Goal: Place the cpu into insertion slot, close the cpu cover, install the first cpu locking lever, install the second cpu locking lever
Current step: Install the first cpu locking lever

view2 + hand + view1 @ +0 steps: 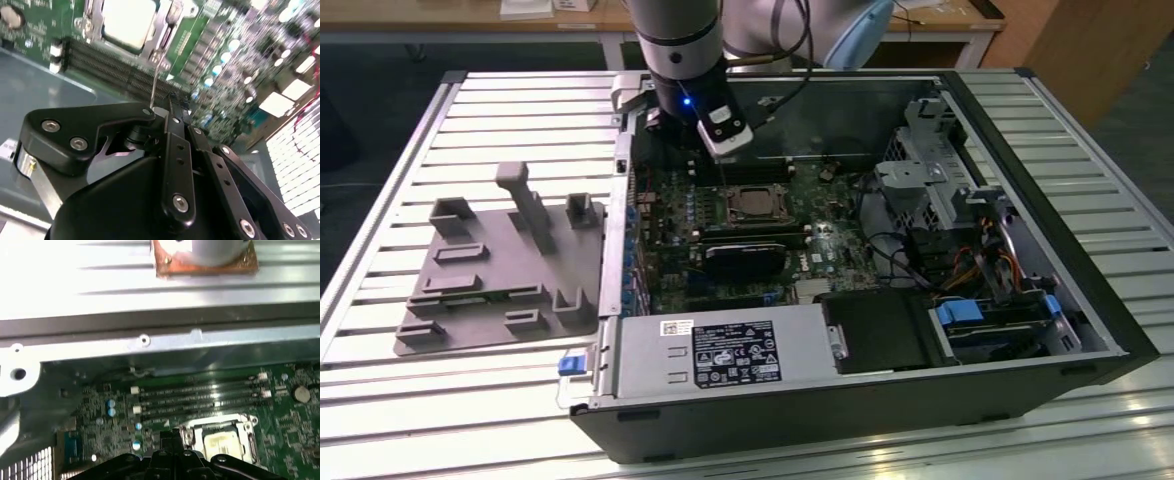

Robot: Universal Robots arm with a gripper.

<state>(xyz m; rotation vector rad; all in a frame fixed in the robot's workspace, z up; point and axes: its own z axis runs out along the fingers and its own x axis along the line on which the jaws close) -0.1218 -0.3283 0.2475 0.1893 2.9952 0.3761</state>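
Hovering near the insertion slot (732,207), the gripper (172,98) has its jaws drawn together. The cpu (127,20) lies seated in the slot, with the cpu cover (161,35) apparently down around it. A thin locking lever (156,80) rises to just beside the fingertips; whether it is pinched cannot be told. Risk: the springy lever slips free and snaps back, or the fingertips scrape the memory slots (100,62).

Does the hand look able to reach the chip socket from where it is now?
Likely yes. The hand hangs close beside the socket, the case is open above it, and nothing tall stands between them.
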